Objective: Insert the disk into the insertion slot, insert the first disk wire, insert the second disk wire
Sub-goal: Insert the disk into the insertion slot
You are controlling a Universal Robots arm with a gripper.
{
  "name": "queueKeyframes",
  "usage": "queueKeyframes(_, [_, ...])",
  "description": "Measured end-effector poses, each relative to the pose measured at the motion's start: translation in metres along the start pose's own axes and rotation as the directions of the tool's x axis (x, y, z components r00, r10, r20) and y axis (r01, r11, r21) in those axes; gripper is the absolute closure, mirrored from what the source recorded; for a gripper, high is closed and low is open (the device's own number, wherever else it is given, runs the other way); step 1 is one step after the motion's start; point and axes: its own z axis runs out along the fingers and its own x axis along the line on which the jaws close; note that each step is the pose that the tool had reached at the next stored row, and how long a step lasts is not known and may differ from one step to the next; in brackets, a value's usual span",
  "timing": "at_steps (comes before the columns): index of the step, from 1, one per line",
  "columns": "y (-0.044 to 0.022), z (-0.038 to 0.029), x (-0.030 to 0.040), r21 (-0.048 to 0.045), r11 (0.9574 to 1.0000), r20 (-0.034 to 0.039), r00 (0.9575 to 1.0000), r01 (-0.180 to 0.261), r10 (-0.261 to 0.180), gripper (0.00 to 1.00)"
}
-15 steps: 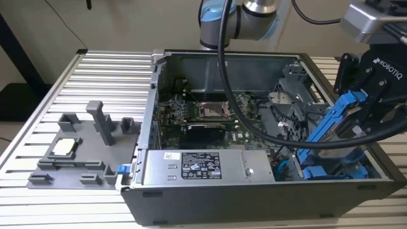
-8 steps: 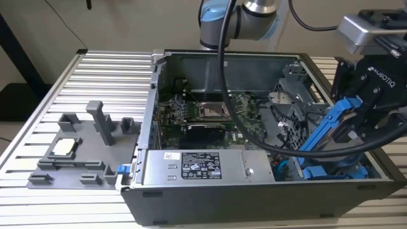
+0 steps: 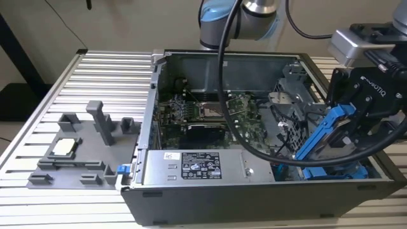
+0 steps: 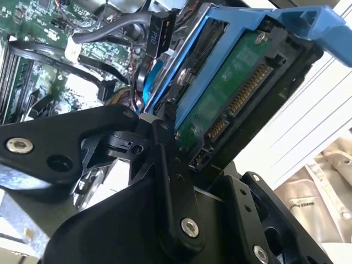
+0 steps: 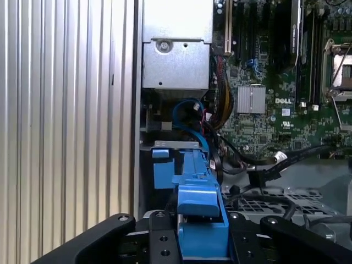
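I have the tool (image 3: 348,128) clamped on the disk (image 3: 321,136), its black metal fingers (image 4: 165,165) pressing the flat sides. In the exterior view the disk hangs steeply tilted over the near corner of the open computer case (image 3: 254,205), at the exterior view's right.

The disk is a flat slab in a bright blue plastic frame. In the second wrist view I see its underside: a green circuit board (image 4: 236,104) with a row of gold contacts along one edge, the glossy blue frame (image 4: 242,22) wrapping around it. In the first wrist view it sits edge-on, a narrow blue strip (image 5: 198,190) between the fingers.

The slot (image 3: 340,172) lies just below the disk's lower end, a dark bay with blue plastic tabs (image 5: 162,170). I cannot tell whether the disk touches it. The disk is not seated.

Beside the slot, along the case's near wall, sits a grey sheet-metal box (image 3: 197,167) with a white label. Behind it lies a green circuit board (image 3: 203,114) crowded with parts, next to a perforated metal cage (image 3: 289,119). A thin blue cable (image 5: 190,113) loops near the slot.

The case rests on a ribbed aluminium desk (image 3: 95,71). At the exterior view's left stands a matt grey plastic tray (image 3: 83,152) with upright posts.
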Motion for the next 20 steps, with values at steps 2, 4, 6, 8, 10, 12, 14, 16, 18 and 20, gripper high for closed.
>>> queueKeyframes(2, [-0.0003,0.0038,-0.0006,0.0,1.0,0.0003,1.0,0.0,0.0,0.67])
queueKeyframes(4, [-0.0007,0.0075,-0.001,0.0,1.0,0.0004,1.0,0.0,0.0,0.67])
queueKeyframes(6, [-0.001,0.0109,-0.0011,0.0001,1.0,0.0004,1.0,0.0,0.0,0.67])
queueKeyframes(8, [-0.001,0.0111,-0.0011,0.0001,1.0,0.0004,1.0,0.0,0.0,0.67])
queueKeyframes(10, [-0.001,0.0111,-0.0011,0.0001,1.0,0.0004,1.0,0.0,0.0,0.67])
queueKeyframes(12, [-0.001,0.0111,-0.0011,0.0001,1.0,0.0004,1.0,0.0,0.0,0.67])
queueKeyframes(14, [-0.0012,0.0111,-0.0011,0.0003,1.0,0.0005,1.0,0.0,0.0,0.67])
queueKeyframes(16, [-0.0011,0.0111,-0.0011,0.0001,1.0,0.0005,1.0,0.0,0.0,0.6])
queueKeyframes(18, [-0.001,0.0111,-0.0011,0.0001,1.0,0.0005,1.0,0.0,0.0,0.53])
queueKeyframes(20, [-0.001,0.0111,-0.0011,0.0001,1.0,0.0003,1.0,0.0,0.0,0.53])
